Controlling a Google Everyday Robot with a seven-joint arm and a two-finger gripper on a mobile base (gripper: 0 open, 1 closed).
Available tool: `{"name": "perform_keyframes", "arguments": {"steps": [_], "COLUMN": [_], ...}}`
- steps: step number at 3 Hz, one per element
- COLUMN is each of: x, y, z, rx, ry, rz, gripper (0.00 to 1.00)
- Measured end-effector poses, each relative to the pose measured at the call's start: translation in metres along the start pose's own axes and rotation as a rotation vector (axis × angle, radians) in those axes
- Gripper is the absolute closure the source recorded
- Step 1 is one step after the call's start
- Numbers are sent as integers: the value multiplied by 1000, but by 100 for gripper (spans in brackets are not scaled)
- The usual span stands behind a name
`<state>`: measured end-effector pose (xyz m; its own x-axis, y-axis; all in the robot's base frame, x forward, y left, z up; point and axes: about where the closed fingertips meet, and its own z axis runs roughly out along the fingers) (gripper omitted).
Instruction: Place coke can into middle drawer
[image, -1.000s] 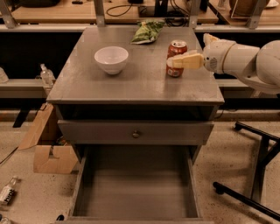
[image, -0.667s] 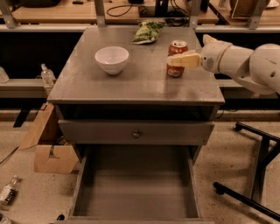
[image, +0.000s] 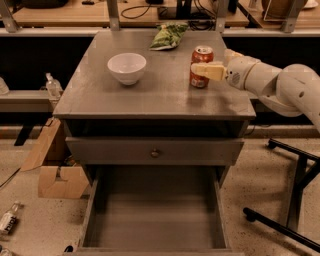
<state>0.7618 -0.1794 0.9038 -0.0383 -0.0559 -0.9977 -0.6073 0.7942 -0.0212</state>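
Jaws seemingly around coke can (image: 201, 66), tabletop (image: 150, 95)

Tool (image: 201, 69) at coke can (image: 202, 54) — bowl (image: 127, 67) left.

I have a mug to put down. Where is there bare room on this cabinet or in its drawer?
Bare: the top's front strip, from the bowl and can to the front edge; its back left corner; the open drawer's floor. Crowded: back right, where the snack bag lies behind the can and the hand is at the can, coming from the right.
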Motion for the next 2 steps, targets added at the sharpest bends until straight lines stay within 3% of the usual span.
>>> {"name": "perform_keyframes", "arguments": {"steps": [1, 2], "x": [6, 5], "y": [14, 28], "z": [22, 37], "rx": [-60, -114], "ry": [-18, -24], "rz": [42, 52], "gripper": [50, 74]}}
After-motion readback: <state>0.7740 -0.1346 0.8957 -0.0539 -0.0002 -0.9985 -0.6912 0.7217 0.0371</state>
